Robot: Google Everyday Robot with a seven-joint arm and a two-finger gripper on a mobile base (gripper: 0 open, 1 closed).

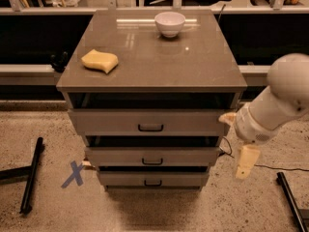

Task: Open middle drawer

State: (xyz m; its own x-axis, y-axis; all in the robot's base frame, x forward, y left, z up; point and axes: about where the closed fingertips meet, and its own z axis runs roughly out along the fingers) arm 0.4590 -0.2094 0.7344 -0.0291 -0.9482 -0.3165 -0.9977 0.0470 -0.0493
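The middle drawer (120,156) is grey-beige, with a small black bar handle (152,162) at its front's centre. It sits between the taller top drawer (106,122) and the lowest drawer (120,179). Its front stands a little behind the top drawer's front. My gripper (237,140) hangs from the white arm (277,100) just right of the cabinet, level with the top and middle drawers. Its two cream fingers (246,160) are spread apart and hold nothing. It is well right of the handle and touches no drawer.
On the cabinet top (193,62) lie a yellow sponge (99,61) at the left and a white bowl (170,23) at the back. A blue tape cross (73,174) marks the floor at left. Black bars (31,175) lie on the floor at both sides. A cable (275,167) runs at right.
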